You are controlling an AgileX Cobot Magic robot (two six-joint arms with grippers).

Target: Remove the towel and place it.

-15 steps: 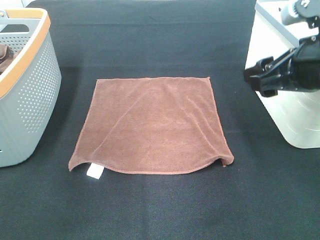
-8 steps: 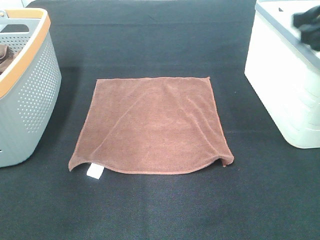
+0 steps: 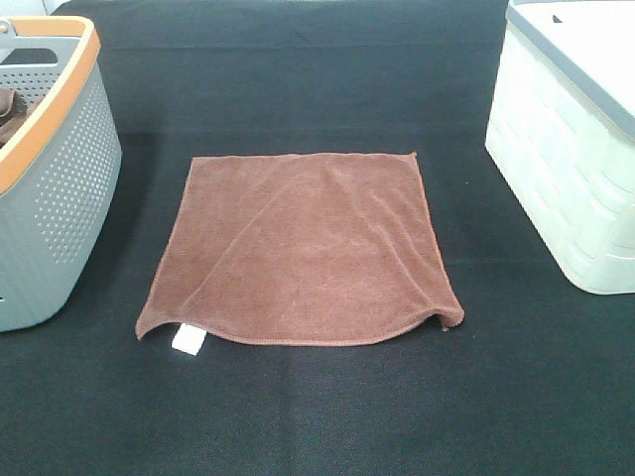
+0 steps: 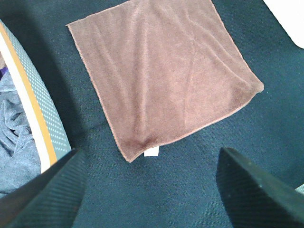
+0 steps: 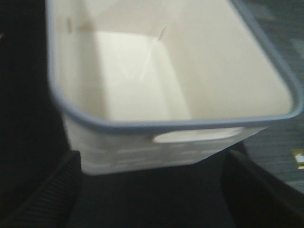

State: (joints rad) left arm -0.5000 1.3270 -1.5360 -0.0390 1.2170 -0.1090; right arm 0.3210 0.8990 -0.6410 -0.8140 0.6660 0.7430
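1. Looking down from the high camera: the towel (image 3: 298, 248) is lying spread flat on the black table (image 3: 317, 416), between the grey basket (image 3: 50, 198) and the white bin (image 3: 566, 159), touching neither. Its white tag (image 3: 187, 340) is showing at the near corner; the opposite near corner is curling up slightly. Neither arm is showing in this view.
2. Left wrist view: the left gripper (image 4: 152, 190) is hanging above the table with both fingers standing wide apart and nothing between them; the towel is lying beyond the tips.
3. Right wrist view: the right gripper (image 5: 152, 190) is gaping wide and holding nothing, hovering outside the bin, short of its near rim.
4. Judgement: placement is looking complete; any retreat is best going straight up, avoiding snagging the hem.
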